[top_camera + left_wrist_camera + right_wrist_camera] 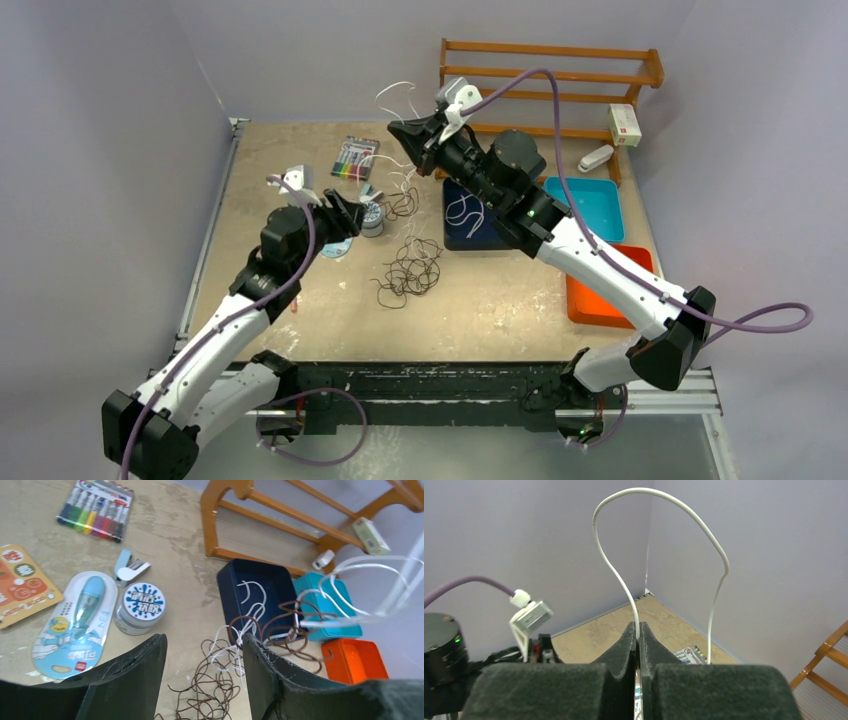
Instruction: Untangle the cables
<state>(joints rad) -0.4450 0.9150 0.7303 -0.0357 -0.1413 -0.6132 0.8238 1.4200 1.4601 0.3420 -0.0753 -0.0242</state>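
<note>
Below the left jaws lie a carded correction-tape roller (80, 620) and, just to the right, a lidded jar (141, 607), with a marker pack (95, 507) farther out. The left jaws stand apart, well above the surface (165, 545), with nothing gripped. Just ahead of their tips, framed between them in the wrist view, sits the brown cable tangle (210, 680), with white strands threaded through it.

To the right of them, a white cable (640, 489) climbs out of the heap to the right jaws. These are pressed together on it and held high, and a loop of the cable arches above their tips. Below the right jaws, a navy tray (272, 580) holds a white coil (252, 597).

The step in hand looks to be drawing the white cable clear of the brown heap. The next move probably calls for the left jaws to pinch the brown strands close to where the white crosses them. That would anchor the heap while the right arm lifts slowly, or the whole heap may ride up with the cable.
</note>
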